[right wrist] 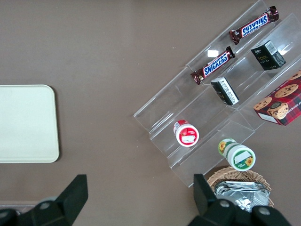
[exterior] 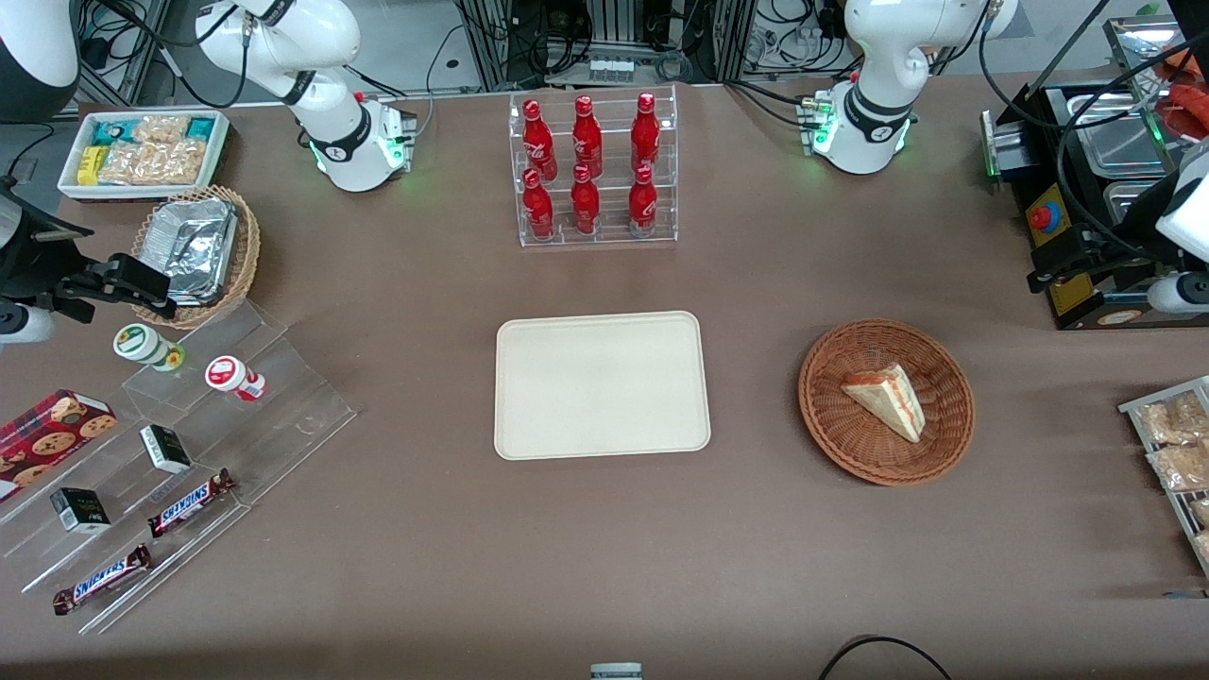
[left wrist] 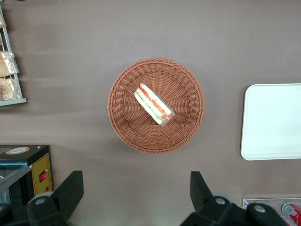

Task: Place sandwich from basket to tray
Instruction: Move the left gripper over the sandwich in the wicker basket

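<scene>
The sandwich [exterior: 886,399], a wrapped white wedge with red and green layers, lies in the round reddish-brown wicker basket [exterior: 822,416]. The cream tray [exterior: 602,385] sits bare at mid-table, beside the basket toward the parked arm's end. My gripper [exterior: 1048,269] hangs high over the table, farther from the front camera than the basket and toward the working arm's end. In the left wrist view the gripper [left wrist: 135,179] is open with only bare table between its fingers, apart from the basket [left wrist: 122,117] and the sandwich [left wrist: 154,104]. The tray's edge [left wrist: 273,122] shows there too.
A clear rack of red bottles [exterior: 593,170] stands farther from the front camera than the tray. A black box with a red button [exterior: 1048,217] sits under my gripper. A rack of snack bags [exterior: 1176,453] lies at the working arm's end, stepped acrylic shelves [exterior: 189,453] at the parked arm's.
</scene>
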